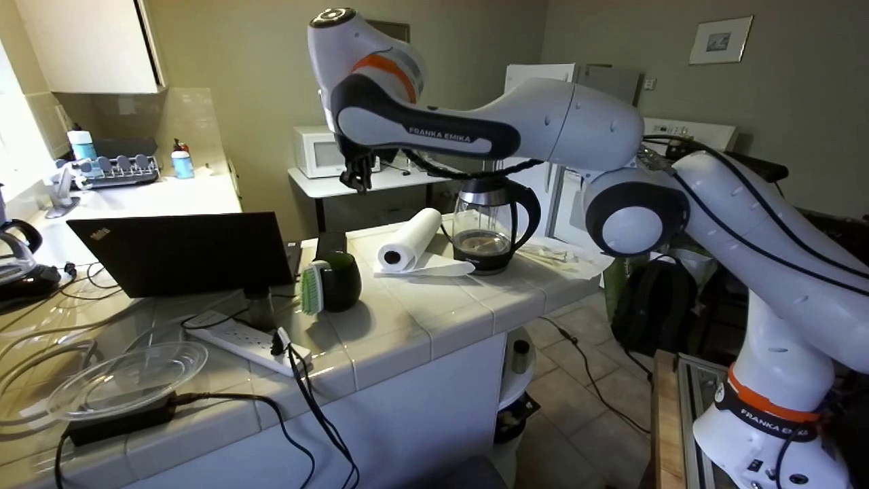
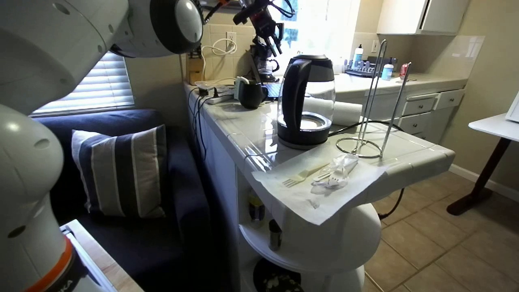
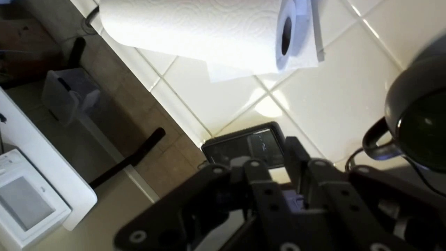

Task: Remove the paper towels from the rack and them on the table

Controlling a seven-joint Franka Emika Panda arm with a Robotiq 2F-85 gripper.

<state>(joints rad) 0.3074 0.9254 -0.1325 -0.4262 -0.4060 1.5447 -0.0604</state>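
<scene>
The paper towels, a white roll, lie on their side on the pale tiled table, with a loose sheet spread at one end. The roll is partly hidden behind the carafe in an exterior view and fills the top of the wrist view. The wire rack stands upright without a roll, near the table's end. My gripper is above the table, apart from the roll, over the laptop side of it. In the wrist view its fingers are parted with nothing between them.
A glass carafe stands beside the roll. A dark mug with a green brush, a black device, a laptop, a power strip and cables are on the table. Plastic forks lie on paper at its end.
</scene>
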